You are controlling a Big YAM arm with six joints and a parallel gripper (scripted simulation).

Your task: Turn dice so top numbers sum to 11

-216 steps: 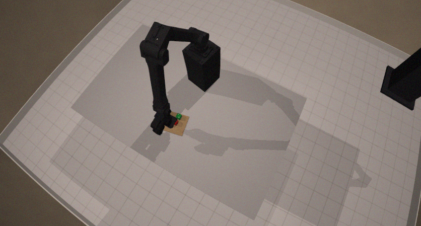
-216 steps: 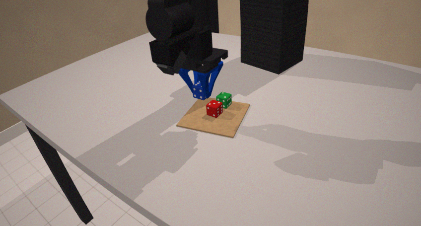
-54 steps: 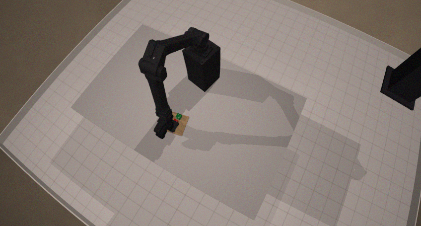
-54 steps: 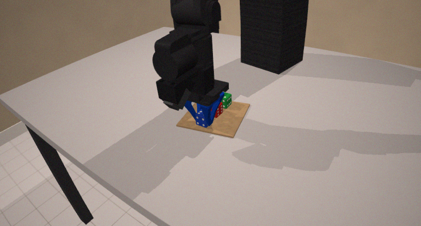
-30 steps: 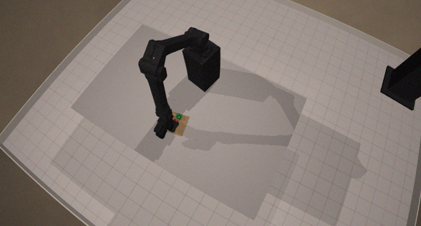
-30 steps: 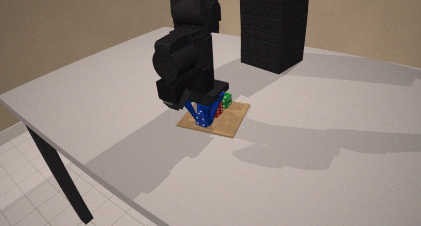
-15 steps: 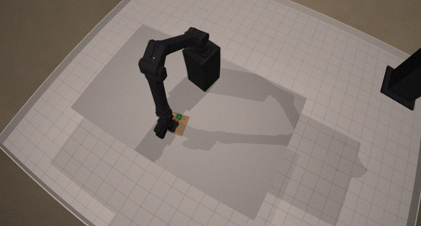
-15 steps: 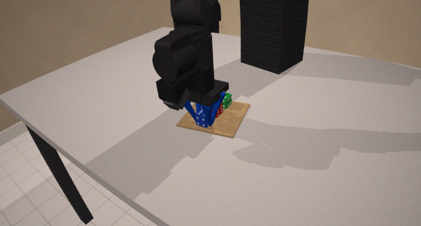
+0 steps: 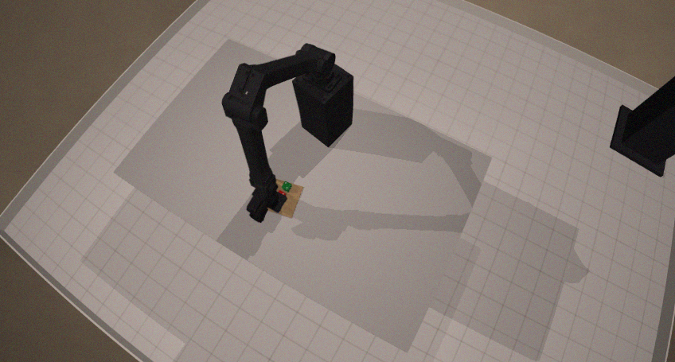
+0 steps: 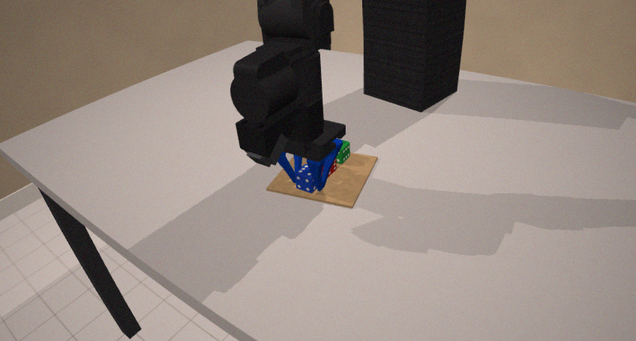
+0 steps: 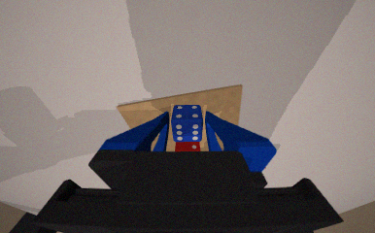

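My gripper (image 10: 307,184) (image 11: 187,116) is open, its blue fingers on either side of the blue die (image 10: 305,180) (image 11: 187,127). In the wrist view narrow gaps show between the fingers and the die. The blue die stands on the wooden mat (image 9: 293,206) (image 10: 352,188) (image 11: 225,101) near its front edge, several white pips on each visible face. The red die (image 9: 282,192) (image 10: 332,167) (image 11: 187,147) is behind it, mostly hidden by the gripper. The green die (image 9: 286,186) (image 10: 343,152) stands farther back on the mat. The tops of the red and green dice cannot be read clearly. The mat lies flat.
The black arm base (image 9: 326,107) (image 10: 412,48) stands on the table (image 9: 379,263) (image 10: 424,293) behind the mat. The table's left edge is in view in the exterior view. Shadows of the arm fall across the table beside the mat.
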